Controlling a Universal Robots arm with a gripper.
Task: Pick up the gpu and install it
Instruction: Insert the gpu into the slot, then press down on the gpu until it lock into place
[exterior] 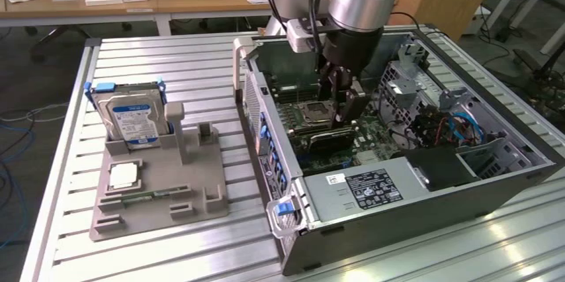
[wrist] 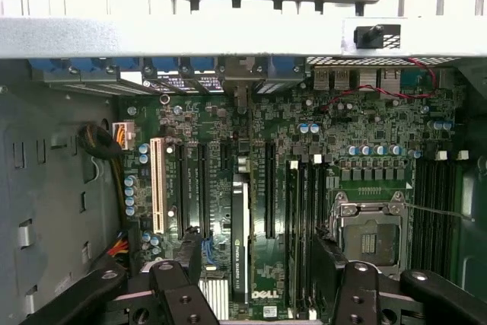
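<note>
In the exterior view, your gripper [exterior: 340,106] stands inside the open computer case [exterior: 494,183], low over the motherboard [exterior: 371,133], with the jaws spread wide and nothing between them. The gpu [exterior: 325,141] sits just below the jaws, standing on edge on the motherboard near the case's rear wall, its black body visible beside the CPU socket [exterior: 313,113]. On the bench [exterior: 176,249] toward the exterior view's left, the grey parts holder [exterior: 190,192] carries the hard drive [exterior: 132,120], a loose processor [exterior: 124,175] and a memory stick [exterior: 145,196]; its upright slots are bare.

In the wrist view, you look down between the two black fingers [wrist: 181,268] at the motherboard. The gpu [wrist: 240,222] runs edge-on between them, a narrow dark card with lettering, lined up along an expansion slot and reaching toward the rear brackets [wrist: 242,81]. The jaws stand apart on either side, clear of it.

Judgement: the card appears placed in its slot and released. Whether it is fully seated, you cannot confirm from here.
</note>
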